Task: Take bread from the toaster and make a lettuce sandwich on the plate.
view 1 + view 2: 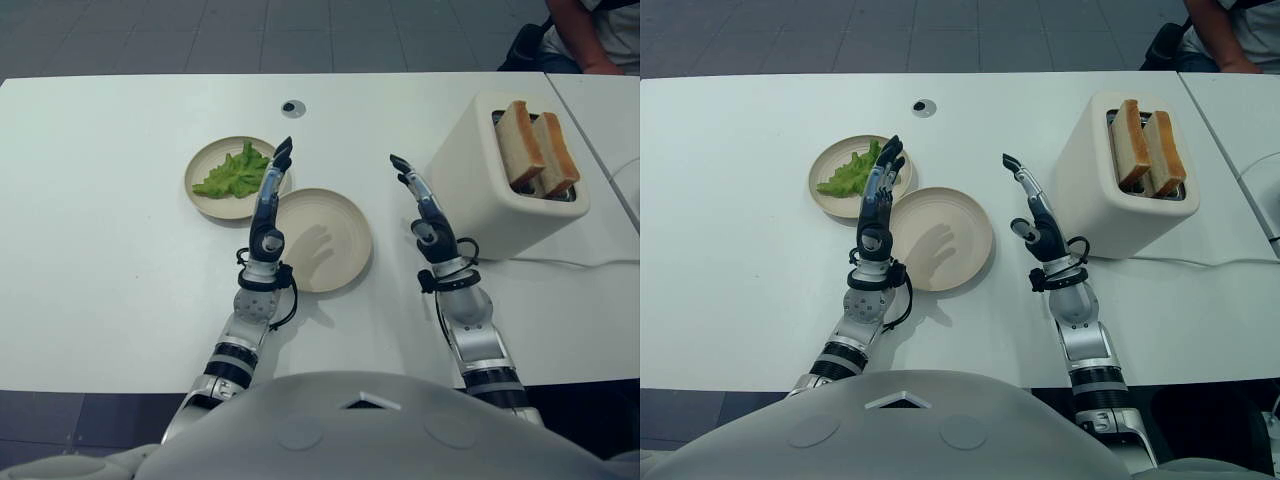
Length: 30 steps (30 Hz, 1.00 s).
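A cream toaster (480,200) stands at the right of the white table with two bread slices (538,148) sticking up from its slots. An empty beige plate (335,245) lies in the middle. Behind and left of it a second plate (205,190) holds green lettuce (234,176). My left hand (268,205) is raised over the empty plate's left edge, fingers straight and open, holding nothing. My right hand (422,212) is raised between the empty plate and the toaster, fingers extended and open, a short way from the toaster's front wall.
A small dark round hole (292,107) sits in the tabletop behind the plates. A white cable (580,264) runs right from the toaster's base. A seam with a second table (600,160) lies right of the toaster.
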Each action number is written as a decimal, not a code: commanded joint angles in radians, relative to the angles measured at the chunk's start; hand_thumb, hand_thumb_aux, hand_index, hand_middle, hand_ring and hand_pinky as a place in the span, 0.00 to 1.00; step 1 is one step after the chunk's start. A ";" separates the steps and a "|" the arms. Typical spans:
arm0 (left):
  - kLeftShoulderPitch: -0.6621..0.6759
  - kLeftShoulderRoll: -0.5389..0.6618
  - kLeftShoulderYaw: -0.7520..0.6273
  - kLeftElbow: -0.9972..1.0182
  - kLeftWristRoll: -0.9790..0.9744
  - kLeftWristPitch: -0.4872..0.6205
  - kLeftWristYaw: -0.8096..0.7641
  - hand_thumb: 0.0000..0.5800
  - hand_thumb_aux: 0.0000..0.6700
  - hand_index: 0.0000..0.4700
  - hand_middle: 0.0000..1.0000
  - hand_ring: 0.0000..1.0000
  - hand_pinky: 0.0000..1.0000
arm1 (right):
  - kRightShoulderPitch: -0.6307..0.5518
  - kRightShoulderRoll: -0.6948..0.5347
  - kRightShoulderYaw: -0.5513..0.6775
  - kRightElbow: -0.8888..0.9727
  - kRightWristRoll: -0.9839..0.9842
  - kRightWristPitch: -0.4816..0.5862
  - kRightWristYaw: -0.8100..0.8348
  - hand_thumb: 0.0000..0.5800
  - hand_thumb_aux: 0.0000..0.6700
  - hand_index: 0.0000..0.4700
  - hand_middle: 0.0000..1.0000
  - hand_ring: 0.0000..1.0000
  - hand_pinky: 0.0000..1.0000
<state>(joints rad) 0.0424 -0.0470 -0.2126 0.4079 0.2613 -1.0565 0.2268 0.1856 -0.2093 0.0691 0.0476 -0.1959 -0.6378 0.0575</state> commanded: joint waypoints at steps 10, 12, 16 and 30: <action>-0.013 -0.021 0.018 0.014 0.021 0.009 0.006 0.00 0.00 0.00 0.00 0.00 0.00 | -0.051 -0.037 -0.248 -0.267 -0.013 -0.028 -0.113 0.00 0.00 0.00 0.00 0.00 0.00; -0.013 -0.025 0.025 0.022 0.030 0.006 0.015 0.00 0.00 0.00 0.00 0.00 0.00 | -0.104 -0.121 -0.490 -0.333 -0.070 0.070 -0.206 0.00 0.00 0.00 0.00 0.00 0.00; -0.013 -0.030 0.024 0.027 0.039 0.007 0.021 0.00 0.00 0.00 0.00 0.00 0.00 | -0.080 -0.252 -0.630 -0.191 -0.323 0.267 -0.291 0.00 0.00 0.00 0.00 0.00 0.00; -0.007 -0.019 0.028 0.006 0.046 0.007 0.023 0.00 0.00 0.00 0.00 0.00 0.00 | 0.022 -0.337 -0.439 -0.064 -0.506 0.447 -0.274 1.00 1.00 1.00 0.93 0.93 0.93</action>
<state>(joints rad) 0.0371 -0.0472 -0.1884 0.4254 0.3006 -1.0569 0.2495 0.1849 -0.5392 -0.3979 -0.0157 -0.6989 -0.2078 -0.2404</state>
